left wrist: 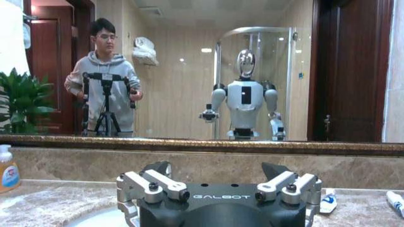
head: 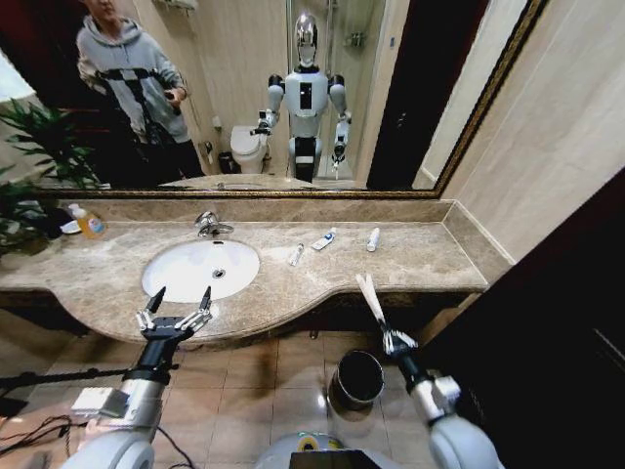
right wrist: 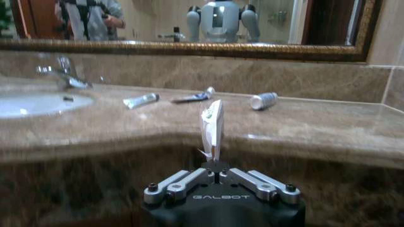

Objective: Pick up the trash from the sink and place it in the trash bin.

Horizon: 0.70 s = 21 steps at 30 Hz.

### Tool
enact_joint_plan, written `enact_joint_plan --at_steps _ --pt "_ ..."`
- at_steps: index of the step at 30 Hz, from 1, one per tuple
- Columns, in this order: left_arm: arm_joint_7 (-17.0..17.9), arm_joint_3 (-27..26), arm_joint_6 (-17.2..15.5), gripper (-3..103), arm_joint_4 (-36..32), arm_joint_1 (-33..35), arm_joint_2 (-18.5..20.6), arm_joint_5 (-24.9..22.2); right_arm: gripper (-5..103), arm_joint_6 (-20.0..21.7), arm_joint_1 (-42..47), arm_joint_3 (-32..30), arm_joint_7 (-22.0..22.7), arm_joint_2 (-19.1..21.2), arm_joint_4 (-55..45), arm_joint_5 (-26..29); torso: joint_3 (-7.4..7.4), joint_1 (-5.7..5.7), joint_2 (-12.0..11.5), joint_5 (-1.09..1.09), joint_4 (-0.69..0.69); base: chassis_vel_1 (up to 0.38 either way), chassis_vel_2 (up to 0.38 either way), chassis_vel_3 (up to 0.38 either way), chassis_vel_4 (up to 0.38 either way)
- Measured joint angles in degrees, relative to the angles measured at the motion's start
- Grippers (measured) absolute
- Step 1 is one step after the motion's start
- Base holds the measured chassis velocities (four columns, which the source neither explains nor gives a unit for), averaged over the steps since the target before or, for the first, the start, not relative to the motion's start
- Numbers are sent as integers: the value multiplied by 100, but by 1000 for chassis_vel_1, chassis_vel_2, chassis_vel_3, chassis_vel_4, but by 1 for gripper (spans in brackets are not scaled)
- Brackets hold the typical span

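Bathroom, prob. hotel or home: white sink [head: 200, 269] w/ chrome faucet [head: 208, 226] set in brown marble counter [head: 410, 256], big framed mirror [head: 293, 98] behind sink, toilet [head: 249, 149] reflected in it, tiled floor [head: 264, 391] below sink.

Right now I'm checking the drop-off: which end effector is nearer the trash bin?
Right. The right end effector, shut on a white wrapper, is at the counter's front edge, nearer the trash bin. The left end effector is open at the sink edge.
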<state>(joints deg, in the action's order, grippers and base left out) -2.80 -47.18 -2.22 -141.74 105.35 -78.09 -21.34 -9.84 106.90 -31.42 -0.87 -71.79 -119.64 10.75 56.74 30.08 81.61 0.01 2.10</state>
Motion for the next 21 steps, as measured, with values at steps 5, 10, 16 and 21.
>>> enact_joint_plan --at_steps 5,10,16,21 --pt "0 0 0 100 0 0 1 0 0 -252 150 36 79 -20 299 -128 0 0 0 0 0 0 0 0 0" --pt "0 0 0 100 0 0 0 0 0 -266 160 165 99 -30 740 -290 0 0 0 -1 0 0 0 0 0" --pt "0 0 0 100 0 0 0 0 0 306 -206 391 -343 -21 1819 -611 1 1 -1 -1 0 0 0 0 0" --pt "1 0 0 100 0 0 0 0 0 864 -655 445 -898 3 2526 -676 1 1 -1 1 0 0 0 0 0"
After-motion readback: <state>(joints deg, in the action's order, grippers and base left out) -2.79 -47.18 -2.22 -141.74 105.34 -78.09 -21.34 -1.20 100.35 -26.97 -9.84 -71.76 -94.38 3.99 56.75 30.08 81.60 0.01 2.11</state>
